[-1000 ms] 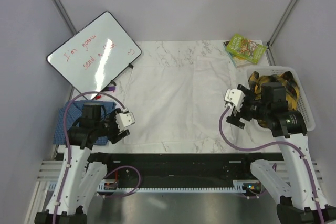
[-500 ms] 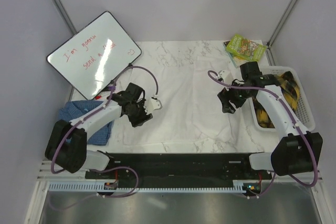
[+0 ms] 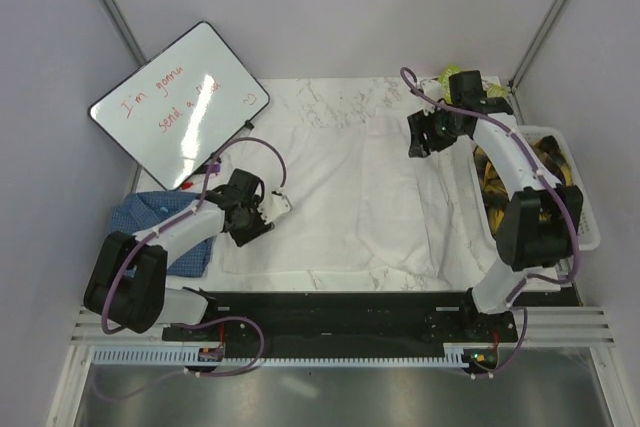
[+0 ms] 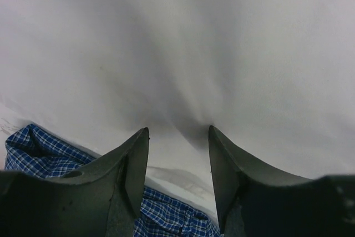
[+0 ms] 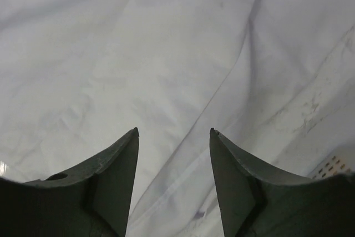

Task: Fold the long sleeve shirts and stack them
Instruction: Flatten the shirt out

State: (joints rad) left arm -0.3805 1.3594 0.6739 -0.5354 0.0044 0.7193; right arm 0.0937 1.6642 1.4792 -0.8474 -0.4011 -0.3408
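The white shirt lies spread flat over the marble table. The blue check shirt lies folded at the table's left edge. My left gripper is open, low over the white shirt's left edge. In the left wrist view its fingertips sit against the white cloth, which puckers between them, and the blue check shirt shows below. My right gripper is open over the white shirt's far right part. The right wrist view shows a seam of the white cloth between the jaws.
A whiteboard leans at the far left. A green packet lies at the far right corner. A white basket with yellow-and-black items stands on the right, close to the right arm; its corner shows in the right wrist view.
Both arms were already out over the table. The left gripper reached to the white shirt's left edge. The right gripper swung to the shirt's far right part.
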